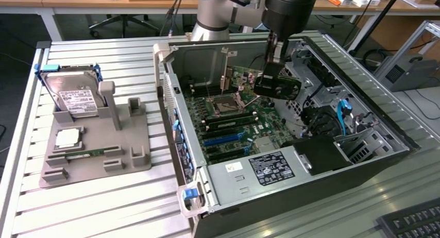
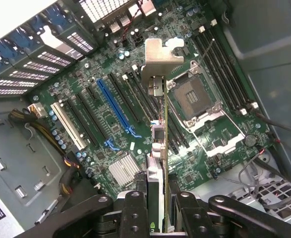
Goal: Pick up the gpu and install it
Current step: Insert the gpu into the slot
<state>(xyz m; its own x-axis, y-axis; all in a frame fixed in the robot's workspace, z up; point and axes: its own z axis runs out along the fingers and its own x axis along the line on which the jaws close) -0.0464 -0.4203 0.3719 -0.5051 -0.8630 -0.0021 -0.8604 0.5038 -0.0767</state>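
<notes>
Hand: my hand (image 2: 157, 201) is clamped on the gpu (image 2: 159, 144), with fingers (image 2: 135, 208) pressed against both flat faces.
Gpu: I hold it on edge inside the open computer case (image 1: 206, 181), hanging above the motherboard (image 2: 86, 84). Its silver bracket (image 2: 158, 58) is at the end away from my hand.
Under the card: black expansion slots run beside the blue slot (image 2: 113, 106), and the CPU socket (image 2: 192, 96) is just to one side.
Table: the case lies on the slatted table (image 1: 103, 207). On the exterior view's left, a grey holder (image 1: 131, 150) beside the case carries a hard drive (image 1: 75, 99) standing upright.
</notes>
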